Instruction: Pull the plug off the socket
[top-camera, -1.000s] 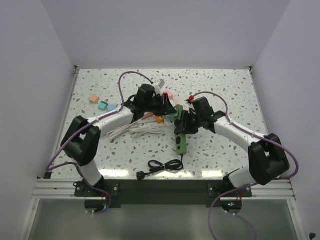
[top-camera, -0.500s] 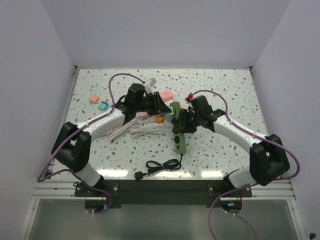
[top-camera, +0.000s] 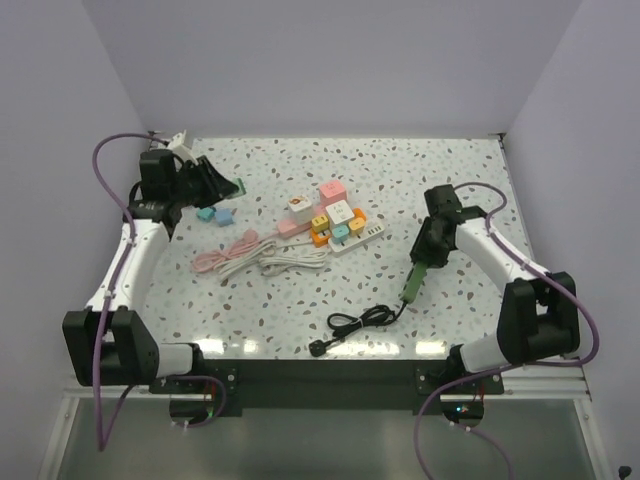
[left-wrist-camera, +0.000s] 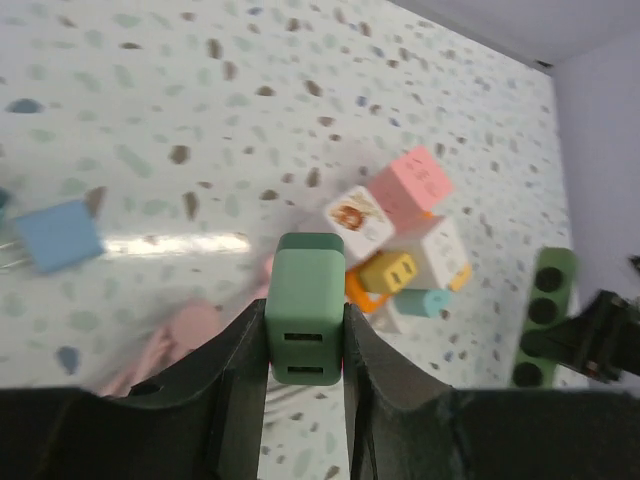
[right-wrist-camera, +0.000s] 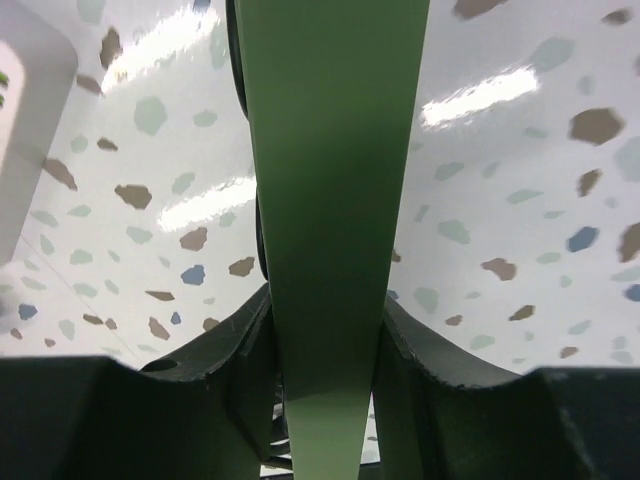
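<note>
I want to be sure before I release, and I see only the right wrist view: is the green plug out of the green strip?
Observer: Yes. The left tool holds the green plug, well apart from the green strip.
Operator: Where is the left tool?
Observer: Over the far left part of the table, near a blue cube.
Operator: And the cord of the strip?
Observer: The black cord lies coiled on the table, toward the near edge.
</note>
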